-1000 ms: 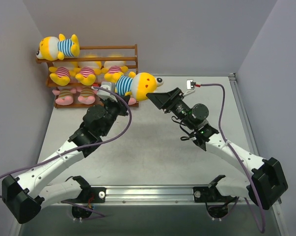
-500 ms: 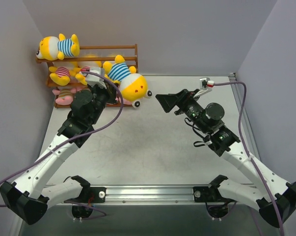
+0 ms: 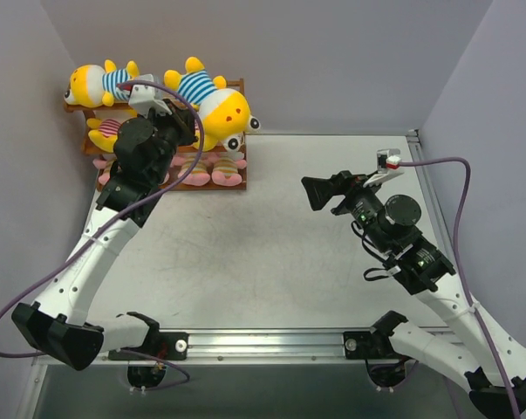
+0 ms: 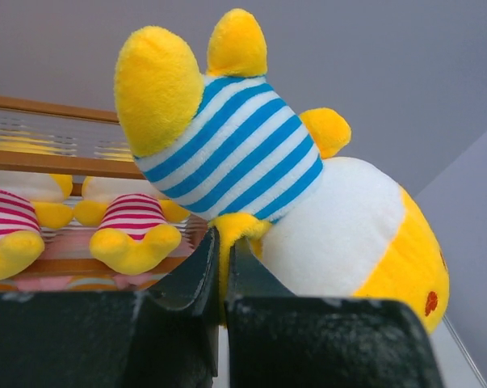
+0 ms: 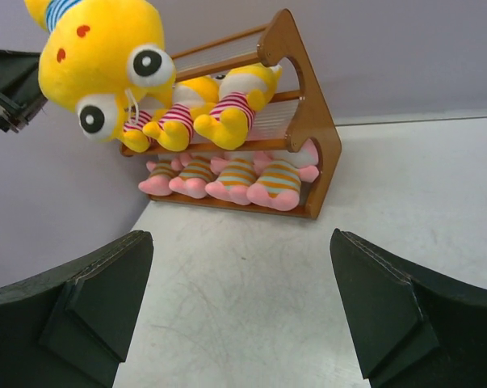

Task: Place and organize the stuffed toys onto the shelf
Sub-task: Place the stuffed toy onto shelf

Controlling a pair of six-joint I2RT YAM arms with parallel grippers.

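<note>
The shelf [image 3: 239, 89] stands at the back left against the wall. One large yellow toy in a blue-striped shirt [image 3: 101, 83] lies on the left of its top tier. My left gripper [image 3: 186, 122] is shut on a yellow limb of a second blue-striped toy [image 3: 212, 103], held head-down over the right of the top tier. In the left wrist view the jaws [image 4: 221, 238] pinch that limb under the striped body [image 4: 235, 153]. Yellow toys in pink stripes [image 5: 219, 109] fill the middle tier and pink toys [image 5: 227, 174] the bottom. My right gripper [image 3: 319, 192] is open and empty, well right of the shelf.
The grey table [image 3: 271, 253] stretches between the shelf and my right arm. Grey walls close in behind and on both sides. A metal rail [image 3: 433, 201] runs along the table's right edge. A purple cable [image 3: 446, 166] loops above my right arm.
My left arm carried the blue-striped toy up and back, from in front of the shelf to over its top tier. My right gripper opened wide and drew away to the right.
</note>
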